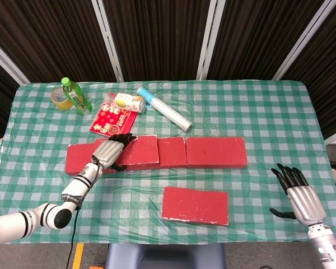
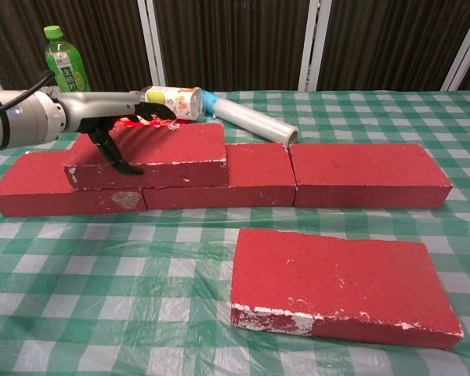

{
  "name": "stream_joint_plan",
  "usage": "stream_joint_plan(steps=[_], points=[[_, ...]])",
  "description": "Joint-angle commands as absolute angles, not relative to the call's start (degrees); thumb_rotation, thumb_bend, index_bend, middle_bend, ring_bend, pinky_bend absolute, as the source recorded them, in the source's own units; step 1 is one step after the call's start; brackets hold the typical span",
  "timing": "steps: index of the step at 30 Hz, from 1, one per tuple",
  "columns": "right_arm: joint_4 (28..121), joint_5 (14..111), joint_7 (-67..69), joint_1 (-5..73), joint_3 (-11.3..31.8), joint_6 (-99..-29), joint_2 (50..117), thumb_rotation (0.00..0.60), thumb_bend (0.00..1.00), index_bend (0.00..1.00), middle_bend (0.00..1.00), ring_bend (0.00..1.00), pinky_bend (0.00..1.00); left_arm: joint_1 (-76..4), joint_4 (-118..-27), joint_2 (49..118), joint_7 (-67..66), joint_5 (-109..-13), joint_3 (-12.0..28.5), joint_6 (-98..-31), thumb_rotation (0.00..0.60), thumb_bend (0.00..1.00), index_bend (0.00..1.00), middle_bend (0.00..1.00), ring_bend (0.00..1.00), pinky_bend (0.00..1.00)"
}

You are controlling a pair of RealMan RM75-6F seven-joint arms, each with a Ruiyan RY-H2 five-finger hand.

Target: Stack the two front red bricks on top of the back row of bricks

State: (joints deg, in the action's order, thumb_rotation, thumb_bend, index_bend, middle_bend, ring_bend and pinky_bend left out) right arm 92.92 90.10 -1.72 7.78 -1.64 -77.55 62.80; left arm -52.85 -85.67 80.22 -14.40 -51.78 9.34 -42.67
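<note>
A back row of red bricks (image 1: 215, 151) (image 2: 368, 174) runs across the middle of the checked table. One more red brick (image 1: 140, 151) (image 2: 164, 149) lies on top of the row's left part. My left hand (image 1: 109, 151) (image 2: 121, 117) is opening to let go of this upper brick, with fingers over its far edge and the thumb on its near face. A second loose red brick (image 1: 196, 205) (image 2: 341, 282) lies flat in front of the row, untouched. My right hand (image 1: 299, 193) hovers open off the table's right front corner, far from every brick; only the head view shows it.
Behind the row lie a clear film roll (image 1: 165, 109) (image 2: 254, 121), a can (image 1: 126, 102) (image 2: 171, 100) and a red packet (image 1: 113, 120). A green bottle (image 1: 75, 96) (image 2: 65, 66) and a tape roll (image 1: 59, 96) stand at the back left.
</note>
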Motion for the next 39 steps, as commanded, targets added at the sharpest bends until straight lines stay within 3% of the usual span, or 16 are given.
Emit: stream_joint_plan(steps=[1, 15, 20, 25, 31, 39], points=[[92.9, 90.1, -1.7, 7.8, -1.6, -77.6, 62.8, 0.600, 0.13, 0.00, 0.00, 0.00, 0.00, -52.9, -85.5, 80.1, -14.1, -51.7, 9.1, -42.2, 0.600, 0.26, 0.00, 0.00, 0.00, 0.06], [92.8, 90.2, -1.9, 7.8, -1.6, -77.5, 63.0, 0.600, 0.13, 0.00, 0.00, 0.00, 0.00, -52.3, -88.9, 78.4, -13.7, -54.4, 8.8, -44.7, 0.600, 0.25, 0.00, 0.00, 0.00, 0.03], [92.6, 92.9, 1.1, 8.4, -2.7, -77.3, 62.9, 0.600, 0.13, 0.00, 0.00, 0.00, 0.00, -48.1, -94.7, 74.5, -16.6, -61.0, 5.7, -52.5, 0.600, 0.24, 0.00, 0.00, 0.00, 0.04], [92.5, 98.5, 10.6, 10.4, -5.0, -76.2, 63.4, 0.600, 0.13, 0.00, 0.00, 0.00, 0.00, -37.7, -98.4, 70.6, -17.2, -72.0, -2.5, -65.6, 0.600, 0.24, 0.00, 0.00, 0.00, 0.05], [93.5, 103.3, 16.0, 14.6, -7.2, -71.0, 67.2, 0.600, 0.13, 0.00, 0.00, 0.00, 0.00, -24.7, -90.7, 71.8, -8.0, -82.7, -10.2, -79.2, 0.600, 0.24, 0.00, 0.00, 0.00, 0.04], [91.2, 102.6, 16.4, 17.7, -6.3, -66.8, 76.9, 0.600, 0.13, 0.00, 0.00, 0.00, 0.00, -18.5, -81.7, 74.8, 0.4, -85.1, -10.6, -82.7, 0.600, 0.25, 0.00, 0.00, 0.00, 0.04]])
